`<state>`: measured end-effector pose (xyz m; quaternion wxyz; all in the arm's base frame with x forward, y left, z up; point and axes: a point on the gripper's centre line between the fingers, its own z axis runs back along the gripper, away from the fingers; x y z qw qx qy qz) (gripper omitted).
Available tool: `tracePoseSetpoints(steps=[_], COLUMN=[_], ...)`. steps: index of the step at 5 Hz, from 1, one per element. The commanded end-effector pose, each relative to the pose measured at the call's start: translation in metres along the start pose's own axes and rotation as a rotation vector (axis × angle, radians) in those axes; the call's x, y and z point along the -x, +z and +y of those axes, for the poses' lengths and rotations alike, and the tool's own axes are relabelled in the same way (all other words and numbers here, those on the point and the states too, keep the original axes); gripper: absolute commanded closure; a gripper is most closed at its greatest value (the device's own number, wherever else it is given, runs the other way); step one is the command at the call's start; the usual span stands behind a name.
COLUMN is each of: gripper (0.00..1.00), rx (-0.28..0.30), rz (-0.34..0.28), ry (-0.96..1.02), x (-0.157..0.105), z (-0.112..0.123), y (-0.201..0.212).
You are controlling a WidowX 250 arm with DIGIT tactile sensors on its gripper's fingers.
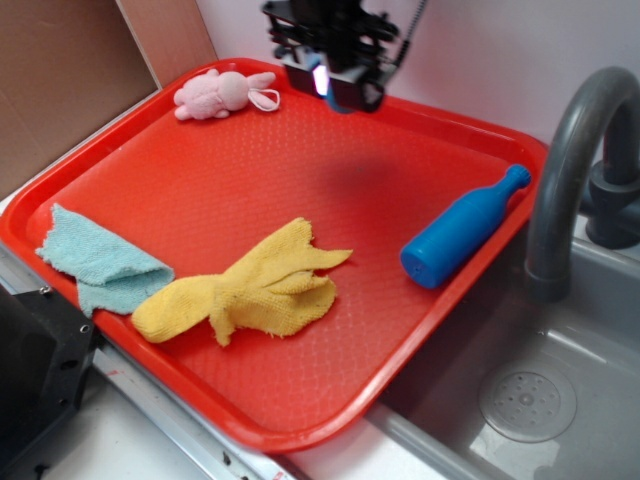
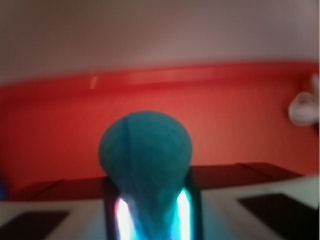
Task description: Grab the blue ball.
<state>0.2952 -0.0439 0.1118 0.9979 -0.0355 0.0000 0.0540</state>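
step: grasp made, ball held off the tray | gripper: closed tight on the blue ball, pinched between its fingers above the far side of the red tray | next: likely just keep the squeeze steady, ball looks soft

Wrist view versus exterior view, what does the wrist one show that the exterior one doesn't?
Only the wrist view shows the blue ball up close, squeezed between the lit fingers of the tool, its textured surface clear.

Only the exterior view shows the whole layout: the yellow cloth, the light-teal cloth, the blue bottle, and the grey faucet beside the sink. There the tool hangs raised above the tray's far side, with only a sliver of blue visible.

Both show the red tray and the pink plush toy.
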Motion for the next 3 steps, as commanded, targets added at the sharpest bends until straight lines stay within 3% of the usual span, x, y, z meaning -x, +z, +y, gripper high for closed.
tracePoseSetpoints(steps=[1,2,3], gripper=[1.00,1.00,1.00], rx=[0.118,0.056,0.002], rz=[-0.014,-0.040,0.001], ry=[0.111,0.155,0.102], x=[0.063,0.076,0.063], z=[0.048,0.053,0.063], y=[0.076,0.077,0.075])
